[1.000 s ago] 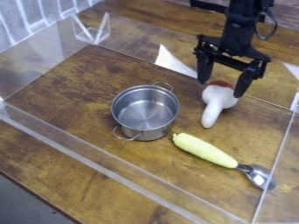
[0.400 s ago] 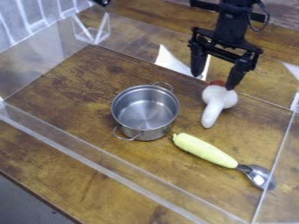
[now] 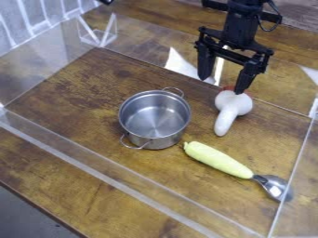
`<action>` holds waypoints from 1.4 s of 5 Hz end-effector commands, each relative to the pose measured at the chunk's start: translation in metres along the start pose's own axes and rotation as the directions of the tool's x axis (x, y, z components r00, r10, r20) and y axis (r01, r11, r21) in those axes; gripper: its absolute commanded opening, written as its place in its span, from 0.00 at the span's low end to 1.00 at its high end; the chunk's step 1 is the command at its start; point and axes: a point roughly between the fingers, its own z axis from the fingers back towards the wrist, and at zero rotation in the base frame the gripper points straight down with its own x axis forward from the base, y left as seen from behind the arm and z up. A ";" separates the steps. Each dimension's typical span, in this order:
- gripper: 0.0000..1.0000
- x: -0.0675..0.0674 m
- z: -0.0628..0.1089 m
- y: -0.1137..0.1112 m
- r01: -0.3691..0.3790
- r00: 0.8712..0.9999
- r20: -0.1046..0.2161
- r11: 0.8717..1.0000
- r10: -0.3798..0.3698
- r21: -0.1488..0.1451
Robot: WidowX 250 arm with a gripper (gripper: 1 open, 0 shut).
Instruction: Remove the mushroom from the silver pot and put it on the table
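Mushroom [image 3: 229, 111] lay on its side on the counter [image 3: 87, 98], right of the silver pot [image 3: 155, 118]: thick white stem, cap hard to make out. Above its far end hung the gripper [image 3: 231, 76], fingers [image 3: 204, 69] spread, grasping nothing. Near right lay a yellow-green piece [image 3: 218, 158] with a metal end [image 3: 272, 189]. No writing was readable.

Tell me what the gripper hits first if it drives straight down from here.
Most likely bare table just behind the mushroom. The open gripper seems slightly off it, though depth is unclear.
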 end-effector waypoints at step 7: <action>1.00 -0.020 0.089 0.037 -0.082 0.979 0.181 0.995 0.090 -0.052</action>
